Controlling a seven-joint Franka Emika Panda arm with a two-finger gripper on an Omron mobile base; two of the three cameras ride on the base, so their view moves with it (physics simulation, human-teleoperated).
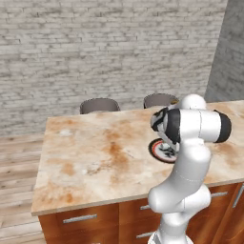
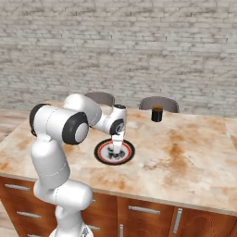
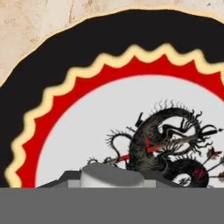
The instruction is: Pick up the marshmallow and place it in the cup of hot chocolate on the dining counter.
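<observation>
Hand view: tool (image 3: 113,186) clenched on marshmallow (image 3: 113,176) over plate (image 3: 57,78), well inside its rim.

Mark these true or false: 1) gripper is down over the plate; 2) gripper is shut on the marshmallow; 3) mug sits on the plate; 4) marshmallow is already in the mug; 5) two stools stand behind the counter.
1) True. The gripper is down at the plate.
2) True. The jaws are shut with the white marshmallow between the fingertips, low over the plate's middle.
3) False. The mug stands on the counter, apart from the plate, near the far edge.
4) False. The marshmallow is at the plate, in the gripper.
5) True. Two stools show beyond the far edge.
</observation>
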